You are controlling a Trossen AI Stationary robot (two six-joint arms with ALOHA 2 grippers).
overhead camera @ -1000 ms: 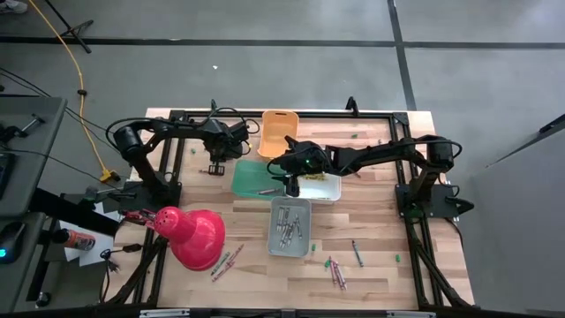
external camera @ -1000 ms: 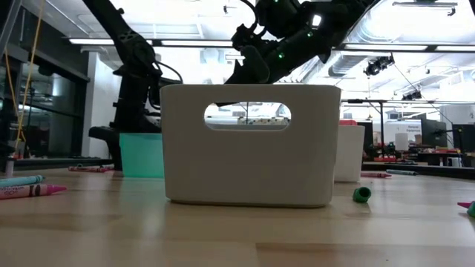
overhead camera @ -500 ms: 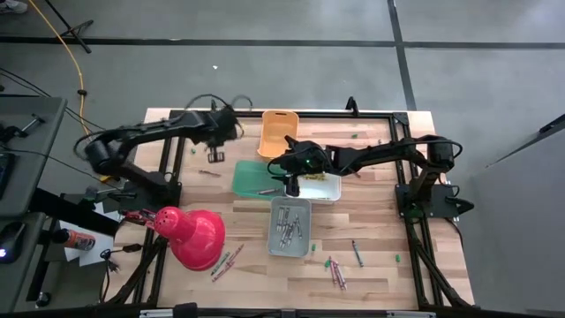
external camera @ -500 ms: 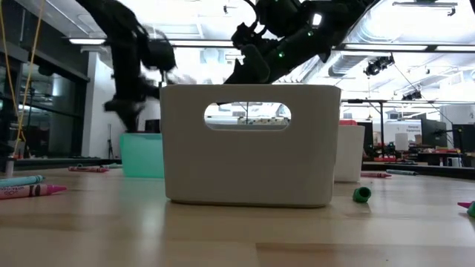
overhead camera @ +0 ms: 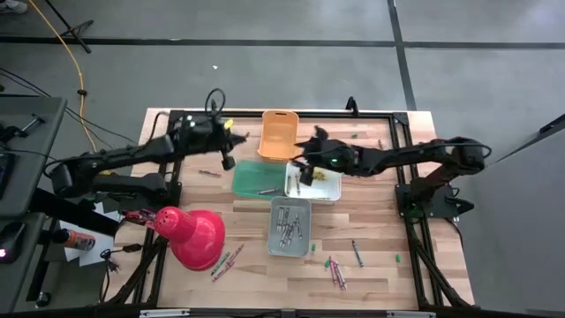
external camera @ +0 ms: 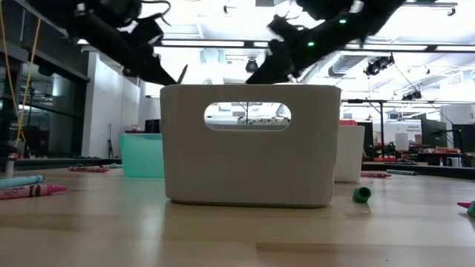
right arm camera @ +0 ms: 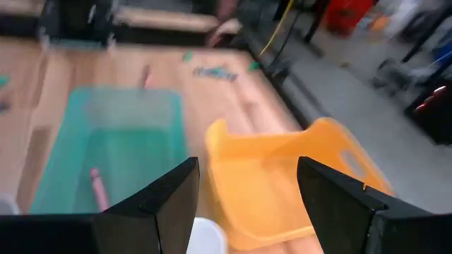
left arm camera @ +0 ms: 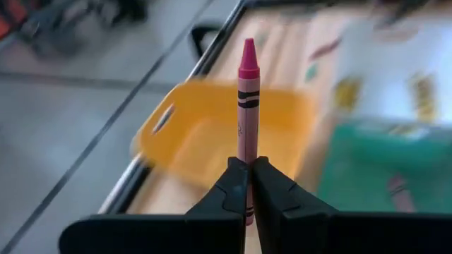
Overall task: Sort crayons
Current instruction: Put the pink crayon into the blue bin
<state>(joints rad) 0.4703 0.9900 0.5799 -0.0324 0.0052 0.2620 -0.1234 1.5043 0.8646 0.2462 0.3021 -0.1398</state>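
My left gripper (left arm camera: 249,168) is shut on a pink crayon (left arm camera: 246,99) and hangs over the table's far left (overhead camera: 227,148), beside the orange bin (overhead camera: 276,132). My right gripper (right arm camera: 247,204) stands open and holds nothing. It is above the white bin (overhead camera: 318,183), facing the orange bin (right arm camera: 296,176) and the green bin (right arm camera: 123,141), where one pink crayon (right arm camera: 97,187) lies. More crayons lie in the grey bin (overhead camera: 289,227) and loose on the wood (overhead camera: 335,269). My left gripper pinches the pink crayon's blunt lower end (left arm camera: 245,152) between its two fingers. The crayon stands crosswise to the fingers at their tips, its point (left arm camera: 248,53) upward. It is lifted clear of the table.
A red dome-shaped thing (overhead camera: 194,237) sits at the near left. Loose crayons lie near it (overhead camera: 225,262) and at the far left (overhead camera: 209,172). The low view is filled by the grey bin's end wall (external camera: 251,144), with the green bin (external camera: 142,154) behind it. A black frame (overhead camera: 265,113) edges the table.
My left gripper has risen from the table's far left with the pink crayon. It has tipped from pointing down to nearly level and swung toward the orange bin. My right gripper, still open, has lifted and drawn back toward the table's right edge.
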